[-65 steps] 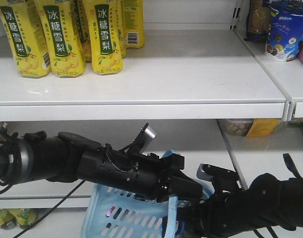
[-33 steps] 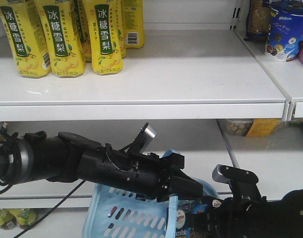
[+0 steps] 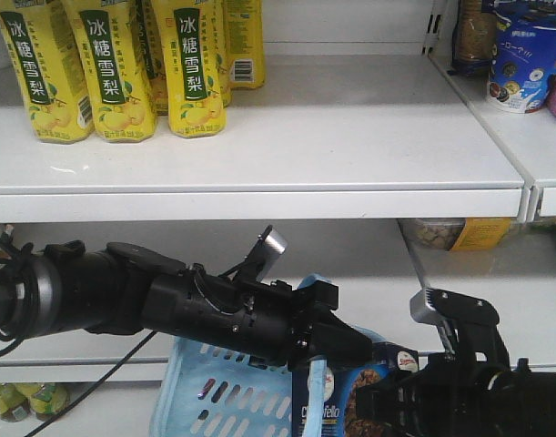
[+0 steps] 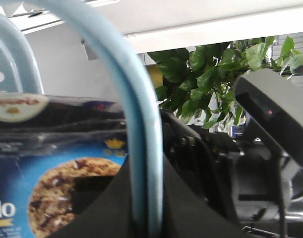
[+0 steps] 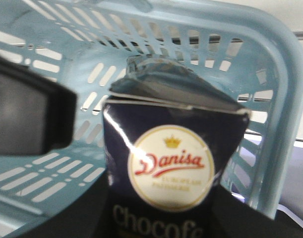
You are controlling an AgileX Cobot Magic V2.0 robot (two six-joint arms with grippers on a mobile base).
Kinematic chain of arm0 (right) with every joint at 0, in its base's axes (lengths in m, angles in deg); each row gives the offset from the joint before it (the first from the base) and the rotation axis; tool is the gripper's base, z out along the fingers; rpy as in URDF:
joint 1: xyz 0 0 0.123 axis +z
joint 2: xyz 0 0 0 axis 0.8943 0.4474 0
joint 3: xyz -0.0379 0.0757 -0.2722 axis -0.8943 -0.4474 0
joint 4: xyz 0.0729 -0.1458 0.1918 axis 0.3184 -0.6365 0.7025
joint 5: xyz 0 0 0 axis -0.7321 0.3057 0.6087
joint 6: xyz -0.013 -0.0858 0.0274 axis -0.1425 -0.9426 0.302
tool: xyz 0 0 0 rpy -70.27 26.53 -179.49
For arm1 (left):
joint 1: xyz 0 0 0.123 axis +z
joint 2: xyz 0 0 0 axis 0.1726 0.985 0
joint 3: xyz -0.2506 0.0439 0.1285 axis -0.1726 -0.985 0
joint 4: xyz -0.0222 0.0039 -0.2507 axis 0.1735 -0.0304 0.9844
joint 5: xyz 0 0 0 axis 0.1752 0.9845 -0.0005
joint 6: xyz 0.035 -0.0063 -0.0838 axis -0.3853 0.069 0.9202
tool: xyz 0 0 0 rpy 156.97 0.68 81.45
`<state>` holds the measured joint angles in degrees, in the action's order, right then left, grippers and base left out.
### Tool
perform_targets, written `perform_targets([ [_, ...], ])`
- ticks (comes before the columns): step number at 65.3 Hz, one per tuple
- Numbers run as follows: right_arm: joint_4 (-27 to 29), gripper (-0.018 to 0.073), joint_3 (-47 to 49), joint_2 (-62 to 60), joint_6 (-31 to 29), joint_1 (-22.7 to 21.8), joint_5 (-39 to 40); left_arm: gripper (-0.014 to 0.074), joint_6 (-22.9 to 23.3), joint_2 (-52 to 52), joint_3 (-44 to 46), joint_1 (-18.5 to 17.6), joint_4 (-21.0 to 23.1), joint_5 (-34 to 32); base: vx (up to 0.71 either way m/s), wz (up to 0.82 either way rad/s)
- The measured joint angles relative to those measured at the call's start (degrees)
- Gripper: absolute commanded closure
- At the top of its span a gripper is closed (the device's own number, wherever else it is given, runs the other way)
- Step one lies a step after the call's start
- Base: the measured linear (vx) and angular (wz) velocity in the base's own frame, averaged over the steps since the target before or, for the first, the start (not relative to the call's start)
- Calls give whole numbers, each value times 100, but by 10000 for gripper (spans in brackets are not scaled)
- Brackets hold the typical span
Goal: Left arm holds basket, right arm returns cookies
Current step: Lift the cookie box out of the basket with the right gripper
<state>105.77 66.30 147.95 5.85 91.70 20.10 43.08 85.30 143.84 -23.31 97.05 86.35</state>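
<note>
The light blue basket (image 3: 218, 396) hangs by its loop handle (image 3: 315, 387) from my left gripper (image 3: 354, 349), which is shut on the handle. In the left wrist view the handle (image 4: 141, 148) runs straight up between the black jaws of the left gripper (image 4: 146, 210). The cookies (image 3: 346, 401), a dark box with a round white-red logo, stand upright above the basket's right side. My right gripper (image 5: 166, 215) is shut on the cookies (image 5: 171, 163) low down, with the slotted basket wall (image 5: 215, 44) behind. The right arm (image 3: 478, 391) carries the cookies.
A white shelf (image 3: 259, 196) juts out just above both arms, with yellow drink bottles (image 3: 105, 73) at its back left. A round blue tub (image 3: 523, 59) stands on the right-hand shelf. A lower shelf (image 3: 496, 291) lies behind the right arm. Green plant leaves (image 4: 211, 74) show beyond.
The right arm has moved right and up, lifting the cookies box out of the basket into view. The left arm and basket have stayed put.
</note>
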Motion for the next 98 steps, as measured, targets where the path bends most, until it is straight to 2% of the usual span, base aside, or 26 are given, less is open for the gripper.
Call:
perform_targets([
  [12,-139,329,-3,-417,13,0,-192,603,0,0,0,0,0,0,0,0],
  [22,-619,328,-3,-692,342,0,-261,603,0,0,0,0,0,0,0,0],
  [42,-2428,320,-29,-1407,1961,0,-527,603,0,0,0,0,0,0,0,0],
  [55,-3416,318,-34,-2227,2928,0,-834,603,0,0,0,0,0,0,0,0],
  [64,-3916,316,-34,-2882,3347,0,-1056,603,0,0,0,0,0,0,0,0],
  [86,-4493,314,-22,-4498,3514,0,-1524,603,0,0,0,0,0,0,0,0],
  [98,-4984,314,405,-4940,3519,0,-1508,603,0,0,0,0,0,0,0,0],
])
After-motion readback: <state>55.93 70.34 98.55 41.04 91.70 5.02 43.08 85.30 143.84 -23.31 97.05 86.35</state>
